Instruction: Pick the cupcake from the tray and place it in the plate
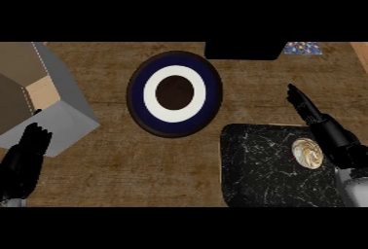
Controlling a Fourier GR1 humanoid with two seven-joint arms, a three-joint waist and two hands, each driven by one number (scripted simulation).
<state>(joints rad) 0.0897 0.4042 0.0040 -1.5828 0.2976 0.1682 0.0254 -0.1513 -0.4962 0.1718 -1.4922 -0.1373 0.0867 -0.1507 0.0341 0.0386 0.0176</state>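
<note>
counter [108, 170]: brown wood | grey box [72, 99] (open-topped) at left

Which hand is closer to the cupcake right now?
The right hand, fingers straight, right beside the cupcake on the black marbled tray. The left hand sits at the far left by the grey box.

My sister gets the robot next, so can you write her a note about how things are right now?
Left hand: open, resting at lower left, holding nothing.
Right hand: open, fingers straight, just right of the cupcake, not gripping it.
Cupcake sits on the black tray; the plate holds nothing.
Done: nothing yet. To do: grasp cupcake, lift, set it in plate.
</note>
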